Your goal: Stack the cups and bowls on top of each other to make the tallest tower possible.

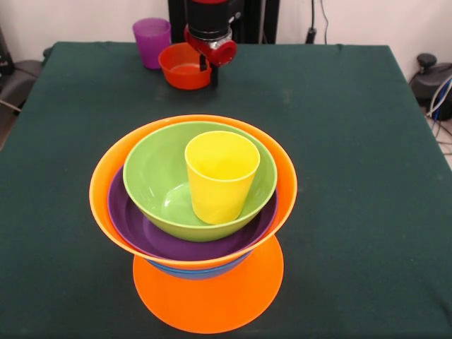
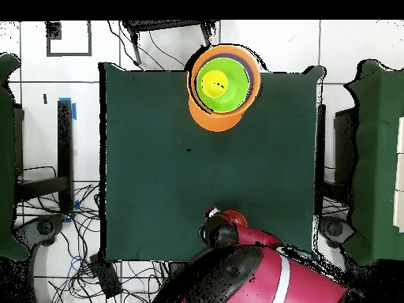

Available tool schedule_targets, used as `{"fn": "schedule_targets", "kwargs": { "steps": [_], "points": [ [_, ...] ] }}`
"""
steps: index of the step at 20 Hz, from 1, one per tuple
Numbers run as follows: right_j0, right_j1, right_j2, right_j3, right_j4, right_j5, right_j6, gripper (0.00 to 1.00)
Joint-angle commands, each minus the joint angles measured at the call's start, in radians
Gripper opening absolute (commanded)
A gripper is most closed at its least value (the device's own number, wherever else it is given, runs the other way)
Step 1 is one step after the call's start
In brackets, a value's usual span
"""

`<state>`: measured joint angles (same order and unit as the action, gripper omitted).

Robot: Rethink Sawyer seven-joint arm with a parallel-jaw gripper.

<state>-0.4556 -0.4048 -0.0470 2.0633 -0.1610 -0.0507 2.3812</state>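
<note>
The tower (image 1: pixel 192 212) stands near the front edge. An upside-down large orange bowl (image 1: pixel 208 296) is its base, and a blue bowl (image 1: pixel 191 271) peeks out above that. Higher up, a large orange bowl (image 1: pixel 102 183) holds a purple bowl (image 1: pixel 134 226), a green bowl (image 1: pixel 152 176) and an upright yellow cup (image 1: pixel 220 176). At the far edge a purple cup (image 1: pixel 152 41) stands beside a small orange-red bowl (image 1: pixel 182 67). My gripper (image 1: pixel 210 73) is down at that bowl's right rim. From overhead the tower (image 2: pixel 222 83) is at the top and the gripper (image 2: pixel 217 227) at the bottom.
Dark green cloth covers the table (image 1: pixel 353 176). Overhead, the red arm (image 2: pixel 260 276) reaches in over the table's bottom edge, and cables lie on the tiled floor (image 2: pixel 71 237) around it.
</note>
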Motion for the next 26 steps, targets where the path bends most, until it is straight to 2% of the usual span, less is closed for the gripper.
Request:
{"fn": "schedule_targets", "kwargs": {
  "steps": [1,5,10,16,24,26],
  "points": [
    [0.038,0.049,0.051,-0.025,0.061,-0.017,0.148,0.0],
    [0.022,-0.008,0.061,-0.006,0.068,0.046,0.136,0.0],
    [0.013,-0.054,0.066,0.009,0.068,0.067,0.131,0.0],
    [0.033,-0.127,0.077,-0.013,0.093,0.136,0.118,0.0],
    [-0.006,-0.247,0.147,0.006,0.109,0.222,0.085,0.0],
    [-0.002,-0.279,0.144,0.004,0.117,0.264,0.076,0.0]
  ]
}}
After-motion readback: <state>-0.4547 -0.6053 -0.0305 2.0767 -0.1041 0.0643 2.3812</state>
